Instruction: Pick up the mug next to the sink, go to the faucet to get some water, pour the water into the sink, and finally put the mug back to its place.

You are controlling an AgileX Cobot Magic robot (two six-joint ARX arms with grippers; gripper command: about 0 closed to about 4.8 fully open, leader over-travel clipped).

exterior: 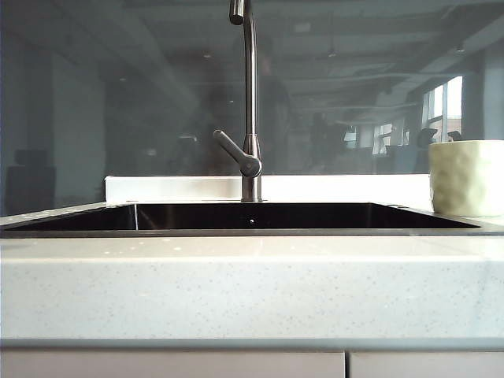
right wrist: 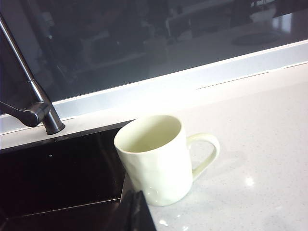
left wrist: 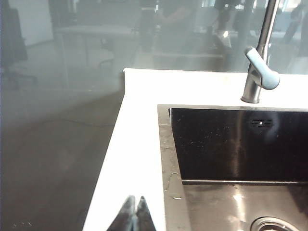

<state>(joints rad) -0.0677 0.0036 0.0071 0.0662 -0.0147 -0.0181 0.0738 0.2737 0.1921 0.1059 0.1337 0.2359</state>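
Mug [right wrist: 156, 159] upright just beyond closed right tool [right wrist: 137, 211], left tool [left wrist: 134, 214] closed

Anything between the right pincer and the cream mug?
No: in the right wrist view the shut right pincer sits just short of the pale cream-yellow faceted ceramic mug, nothing between them.

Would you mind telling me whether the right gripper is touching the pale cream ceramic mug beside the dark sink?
Cannot tell. In the right wrist view the shut right gripper overlaps the pale cream ceramic mug's base beside the dark sink, showing neither contact nor gap.
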